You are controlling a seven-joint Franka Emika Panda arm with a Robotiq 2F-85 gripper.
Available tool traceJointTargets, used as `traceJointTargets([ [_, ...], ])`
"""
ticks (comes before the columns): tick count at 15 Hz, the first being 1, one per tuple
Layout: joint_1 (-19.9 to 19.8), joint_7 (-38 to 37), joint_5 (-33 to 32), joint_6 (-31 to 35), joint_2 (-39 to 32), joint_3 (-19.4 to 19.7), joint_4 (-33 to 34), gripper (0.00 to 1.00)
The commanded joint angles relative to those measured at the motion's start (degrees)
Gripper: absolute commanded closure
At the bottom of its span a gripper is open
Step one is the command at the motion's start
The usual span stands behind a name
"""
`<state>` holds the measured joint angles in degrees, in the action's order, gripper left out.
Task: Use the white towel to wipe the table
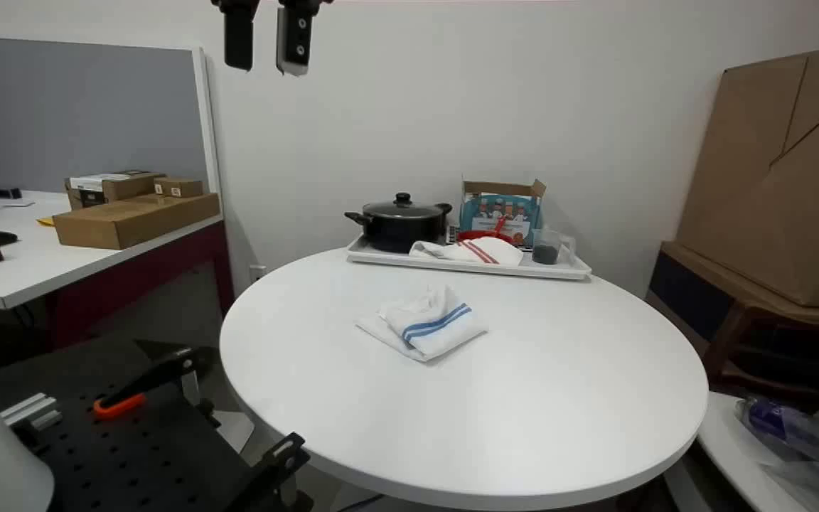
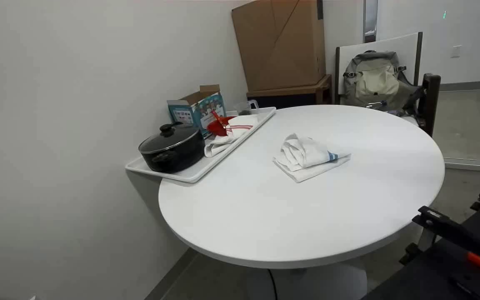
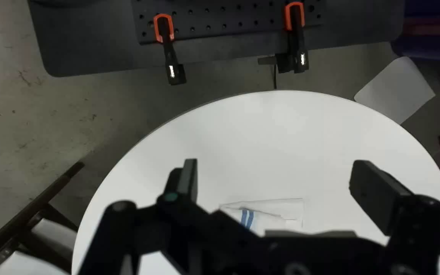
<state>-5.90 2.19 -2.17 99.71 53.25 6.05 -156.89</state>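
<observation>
The white towel (image 1: 432,326) with blue stripes lies folded and bunched near the middle of the round white table (image 1: 537,412). Its raised folds show best in an exterior view, where the towel (image 2: 306,155) rests flat at its lower edges on the tabletop (image 2: 281,216). High above and well apart from both hangs my gripper (image 1: 266,70), its two fingers spread with nothing between them. From the wrist, the gripper (image 3: 275,164) looks down on the table (image 3: 266,133); part of the towel (image 3: 260,218) is hidden behind the gripper's body.
A white tray (image 1: 559,270) at the table's wall side holds a black pot (image 1: 402,224), a red-striped cloth (image 1: 491,250), a red utensil, a clear cup (image 1: 546,249) and a box (image 1: 498,213). Black clamps (image 3: 172,65) jut from the robot's base toward the table edge.
</observation>
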Motion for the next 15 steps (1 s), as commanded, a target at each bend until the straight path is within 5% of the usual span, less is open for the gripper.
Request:
traceJointTargets([
  [1, -0.04, 0.04, 0.02, -0.09, -0.04, -0.02, 0.10, 0.00],
  [8, -0.56, -0.02, -1.49, 2.52, -3.41, -0.21, 1.50, 0.00],
  [15, -0.45, 1.57, -1.58, 15.67, -22.29, 2.06, 12.71, 0.00],
])
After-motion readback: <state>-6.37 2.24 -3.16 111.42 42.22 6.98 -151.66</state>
